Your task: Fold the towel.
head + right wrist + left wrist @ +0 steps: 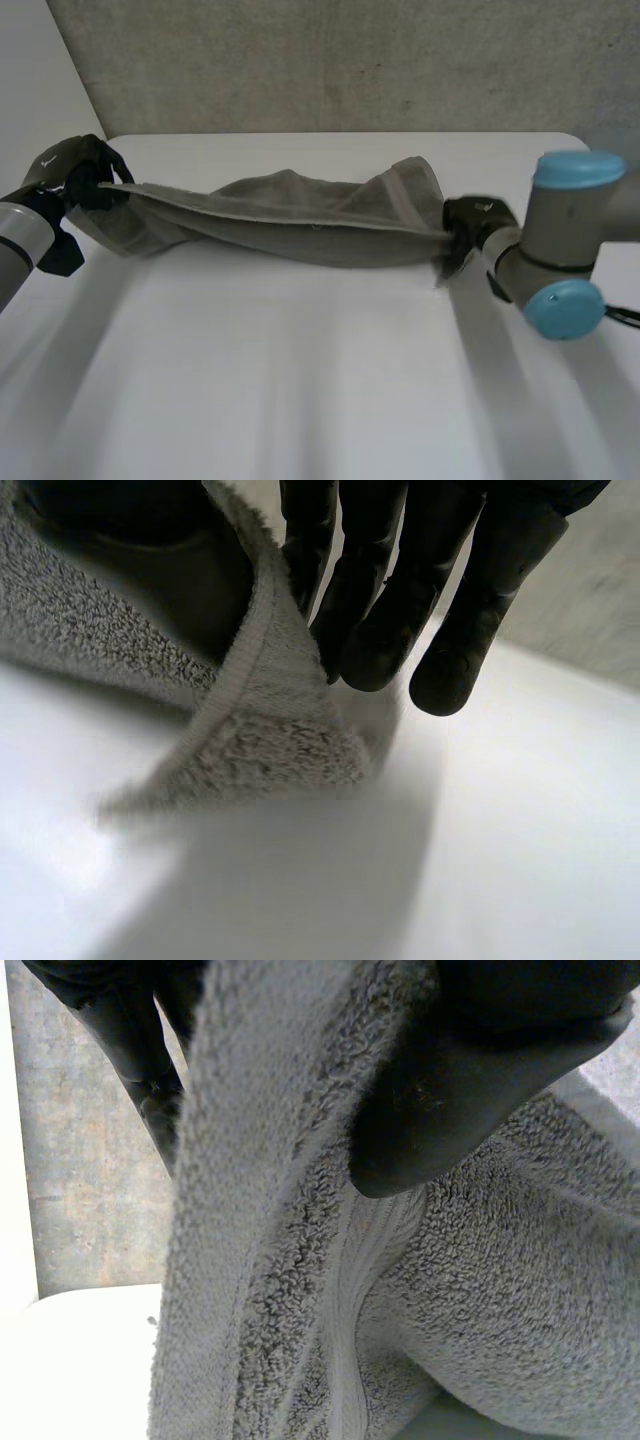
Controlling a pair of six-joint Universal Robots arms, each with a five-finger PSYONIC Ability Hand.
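my left hand (85,175) is clamped on one end of the grey towel (290,215); my right hand (475,225) pinches the other end between thumb and fingers. the towel stretches from one hand to the other, sagging over the white table (300,390).

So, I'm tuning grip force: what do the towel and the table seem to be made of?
The towel: grey terry cloth, likely cotton; looped pile and a flat woven band show. The table: white, smooth, no grain, perhaps laminate or painted board.
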